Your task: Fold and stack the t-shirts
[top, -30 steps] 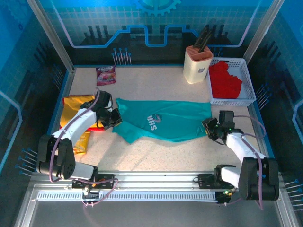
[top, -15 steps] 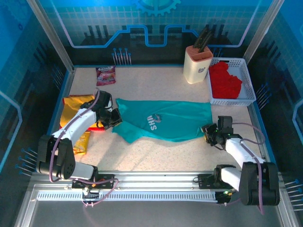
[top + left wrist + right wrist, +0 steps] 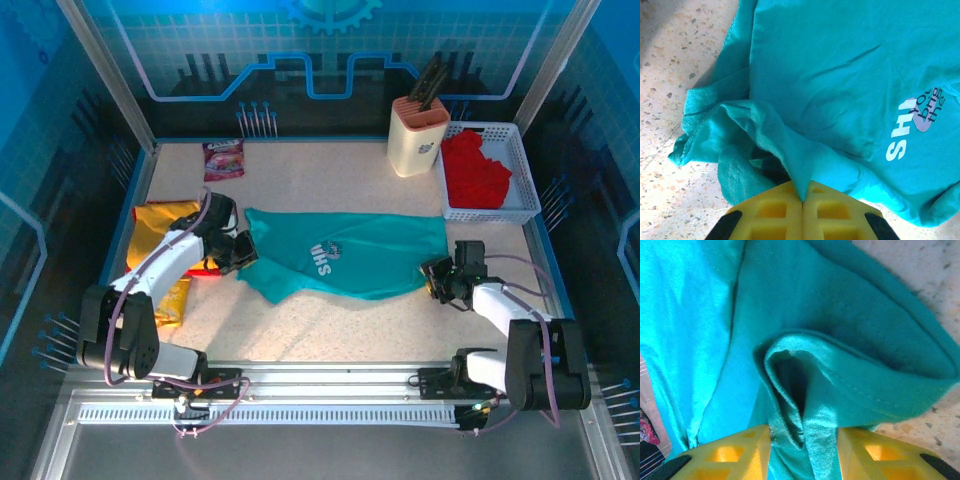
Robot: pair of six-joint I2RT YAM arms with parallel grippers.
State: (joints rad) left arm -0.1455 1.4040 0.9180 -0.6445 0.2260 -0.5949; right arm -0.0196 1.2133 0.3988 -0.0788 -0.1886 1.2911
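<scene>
**Getting hold of the teal tee for its first fold**

The teal tee is lying spread across mid-table, print up. The left claw is pinching a ridge of cloth at its left end, pads pressed together. The right claw is standing spread around a bunched hem at the right end, not yet squeezing, I'd say. It needs closing before both lift together. A yellow snack bag is crowding the left arm. The red tee is waiting in the basket.
</scene>
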